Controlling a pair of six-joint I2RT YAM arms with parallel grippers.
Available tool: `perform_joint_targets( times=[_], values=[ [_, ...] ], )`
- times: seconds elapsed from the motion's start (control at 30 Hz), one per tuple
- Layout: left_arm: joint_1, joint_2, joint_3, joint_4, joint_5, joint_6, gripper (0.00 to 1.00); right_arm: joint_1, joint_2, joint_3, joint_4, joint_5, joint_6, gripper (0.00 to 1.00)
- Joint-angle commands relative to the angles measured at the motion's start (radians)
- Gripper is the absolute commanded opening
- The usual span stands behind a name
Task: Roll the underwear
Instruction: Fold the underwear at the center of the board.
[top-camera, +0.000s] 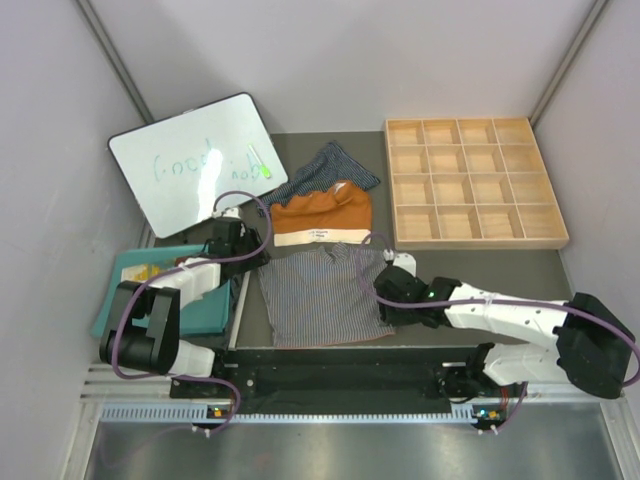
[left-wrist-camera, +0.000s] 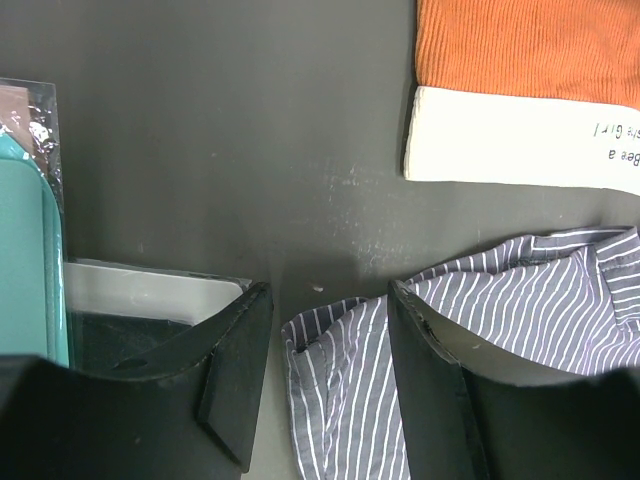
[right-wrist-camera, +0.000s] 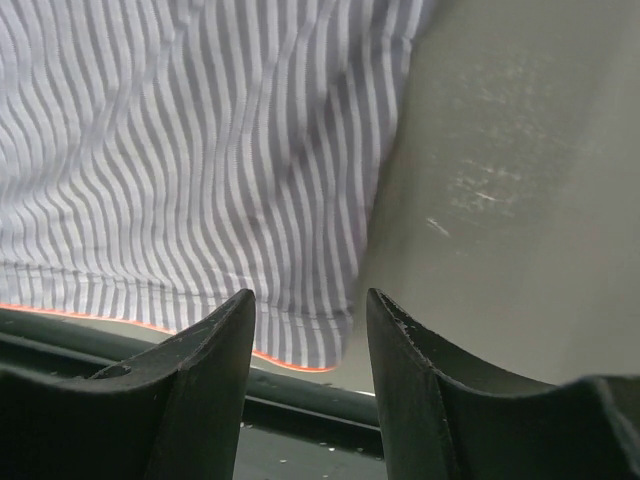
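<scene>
The grey pinstriped pair lies flat at the near centre of the bench. Left jaws stand open astride its far-left corner, right jaws open over its near-right corner. Light, limp cloth: probably best pinched at an edge.

Count from the top view, as I read it remotely.

Underwear: three pairs on the table. One grey pinstriped pair, one rust-orange pair with a cream band, one dark navy striped pair.

Whiteboard: one.

Wooden divided tray: one. I won't vouch for a cell count.

Teal bin: one.

Arms: two. Each has one pincer, the left pincer and the right pincer, with two fingers apiece.
</scene>
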Motion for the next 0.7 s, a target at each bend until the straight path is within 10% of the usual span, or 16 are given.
perform_joint_targets(
  times=[0.0, 0.17, 0.37, 0.67],
  values=[
    [-0.003, -0.002, -0.032, -0.052, 0.019, 0.014, 0.55, -0.014, -0.015, -0.019, -0.001, 0.029, 0.019, 0.49],
    [-0.003, -0.001, -0.025, -0.065, 0.015, 0.014, 0.55, -0.018, 0.017, -0.03, 0.004, 0.021, 0.024, 0.4],
    [-0.004, -0.021, -0.032, -0.081, 0.013, 0.011, 0.55, -0.029, 0.034, -0.024, -0.025, 0.018, 0.009, 0.0],
    [-0.02, -0.082, -0.067, -0.095, 0.05, -0.014, 0.59, -0.141, -0.06, -0.03, -0.116, 0.055, -0.037, 0.0]
  ],
)
